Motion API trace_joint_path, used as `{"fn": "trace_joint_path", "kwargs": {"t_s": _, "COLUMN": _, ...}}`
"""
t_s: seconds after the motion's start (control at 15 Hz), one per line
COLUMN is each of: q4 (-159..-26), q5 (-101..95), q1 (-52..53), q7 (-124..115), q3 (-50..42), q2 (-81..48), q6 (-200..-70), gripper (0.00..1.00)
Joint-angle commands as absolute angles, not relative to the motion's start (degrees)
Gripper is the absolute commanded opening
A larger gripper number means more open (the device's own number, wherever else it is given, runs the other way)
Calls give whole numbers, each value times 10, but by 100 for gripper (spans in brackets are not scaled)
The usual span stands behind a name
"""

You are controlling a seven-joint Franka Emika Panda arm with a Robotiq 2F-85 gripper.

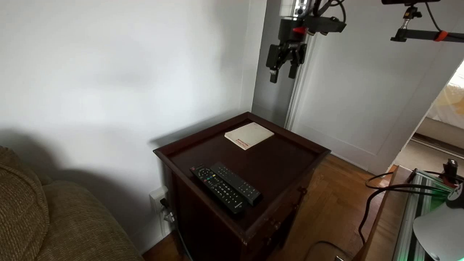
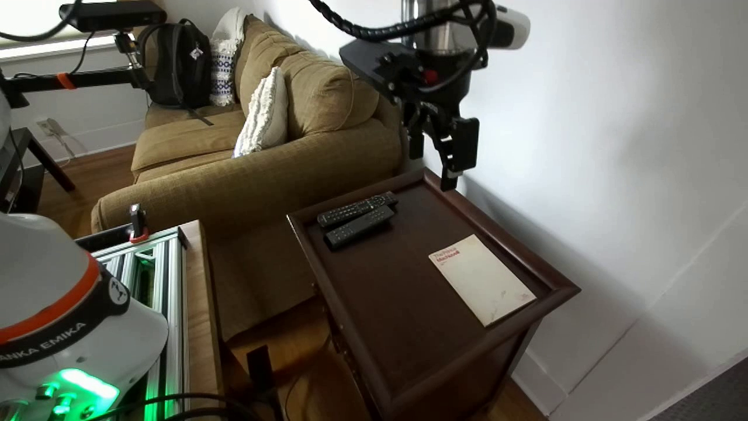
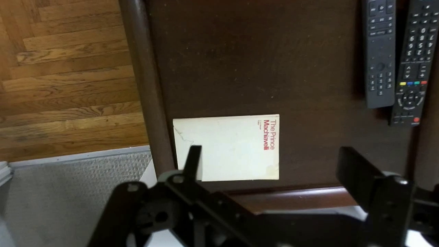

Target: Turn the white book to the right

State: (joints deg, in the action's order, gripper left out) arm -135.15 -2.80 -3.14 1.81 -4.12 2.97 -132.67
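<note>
The white book (image 1: 250,135) lies flat on the dark wooden cabinet top. It is thin and cream, with red title text, and also shows in an exterior view (image 2: 484,282) near the wall-side edge. In the wrist view the book (image 3: 229,149) lies just below the centre, its text running sideways along its right end. My gripper (image 1: 283,76) hangs well above the cabinet, fingers pointing down, apart and empty; it also shows in an exterior view (image 2: 433,168). In the wrist view the gripper (image 3: 272,153) is open, and its left finger hides the book's lower left corner.
Two black remotes, a thicker one (image 1: 221,190) and a plainer one (image 1: 237,183), lie side by side at the sofa end of the cabinet top (image 2: 380,298). The cabinet has a raised rim (image 2: 502,231). A white wall and a brown sofa (image 2: 251,175) stand beside it.
</note>
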Motion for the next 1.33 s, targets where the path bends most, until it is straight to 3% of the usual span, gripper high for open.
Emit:
{"fn": "trace_joint_path", "kwargs": {"t_s": 0.0, "q4": -1261, "q5": -60, "q1": -30, "q7": -8, "q3": -36, "q2": -106, "q6": -1343, "gripper": 100}}
{"fn": "trace_joint_path", "kwargs": {"t_s": 0.73, "q4": -1113, "q5": -44, "q1": -51, "q7": 42, "q3": -36, "q2": -330, "q6": -1365, "gripper": 100}}
{"fn": "trace_joint_path", "kwargs": {"t_s": 1.27, "q4": -1114, "q5": -40, "q1": -49, "q7": 38, "q3": -35, "q2": -332, "q6": -1373, "gripper": 100}}
